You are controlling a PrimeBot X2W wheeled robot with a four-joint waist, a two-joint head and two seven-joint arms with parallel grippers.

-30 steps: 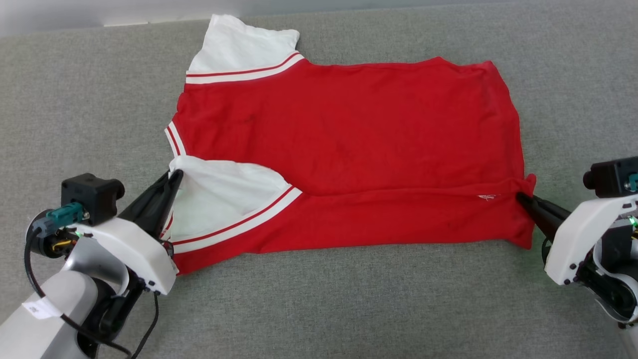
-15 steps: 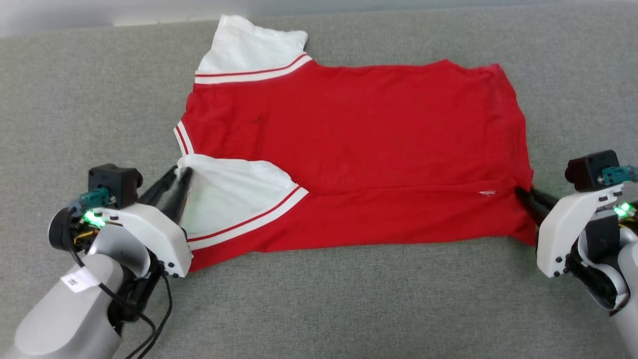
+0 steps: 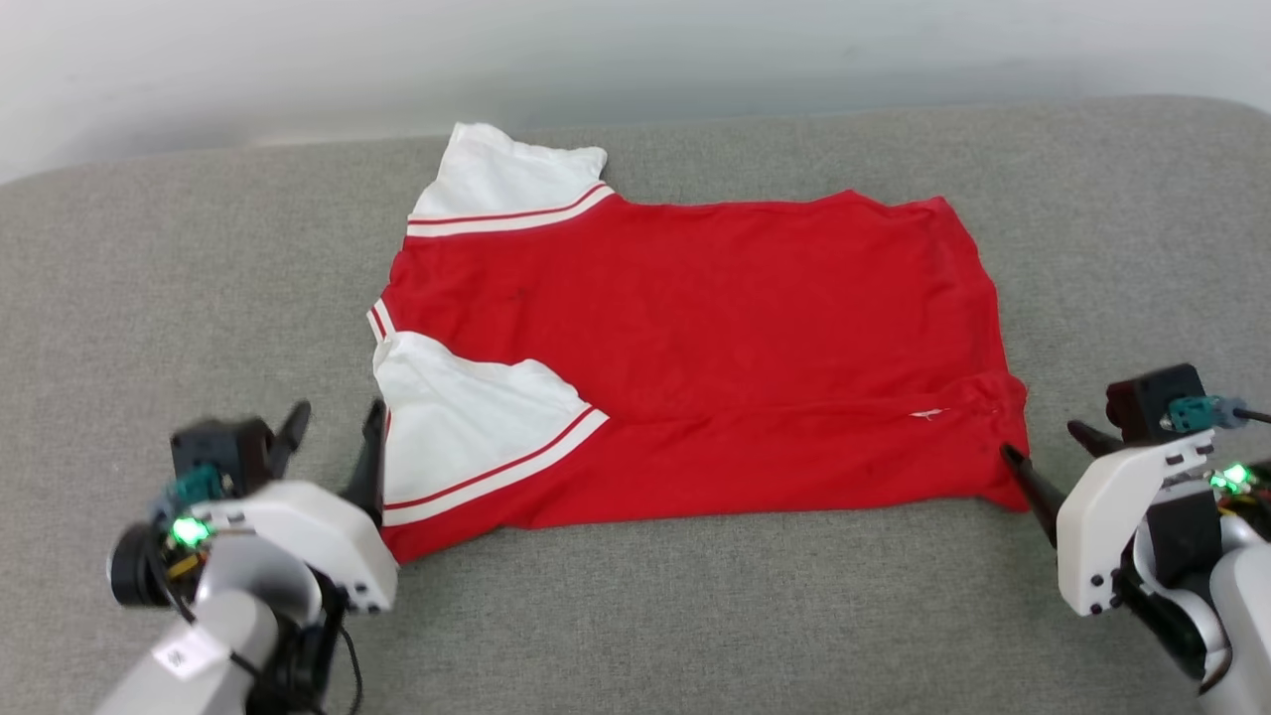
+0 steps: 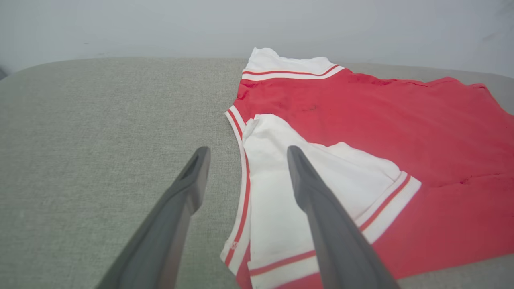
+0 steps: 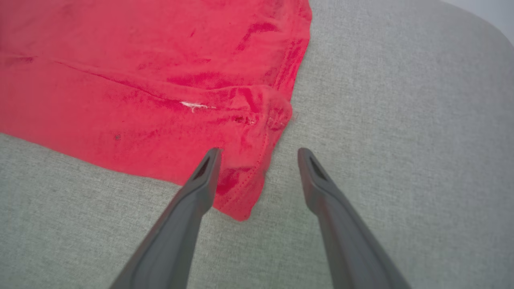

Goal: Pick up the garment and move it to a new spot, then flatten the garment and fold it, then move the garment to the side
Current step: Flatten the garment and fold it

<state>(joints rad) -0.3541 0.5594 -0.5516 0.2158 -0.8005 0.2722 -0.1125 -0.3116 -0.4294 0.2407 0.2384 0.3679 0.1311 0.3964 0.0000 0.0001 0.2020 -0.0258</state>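
The garment [image 3: 695,328], a red T-shirt with white sleeves and red-and-white trim, lies spread on the grey cloth surface. Its near long edge is folded up over the body, and one white sleeve [image 3: 467,417] lies on top. My left gripper [image 3: 336,412] stands open just off that sleeve's left edge, holding nothing. In the left wrist view the left gripper [image 4: 247,150] straddles the sleeve's trim edge on the garment [image 4: 381,120]. My right gripper [image 3: 1041,440] is open beside the garment's near right corner. In the right wrist view the right gripper [image 5: 259,150] hovers over that corner of the garment [image 5: 120,80].
The grey cloth surface [image 3: 695,616] stretches wide on every side of the shirt. A pale wall [image 3: 635,60] rises behind its rounded far edge. The other white sleeve [image 3: 501,184] sticks out toward the back.
Both grippers have opened and let go of the garment, then drawn back a little from it. The camera has tilted up, so the whole picture has shifted downward.
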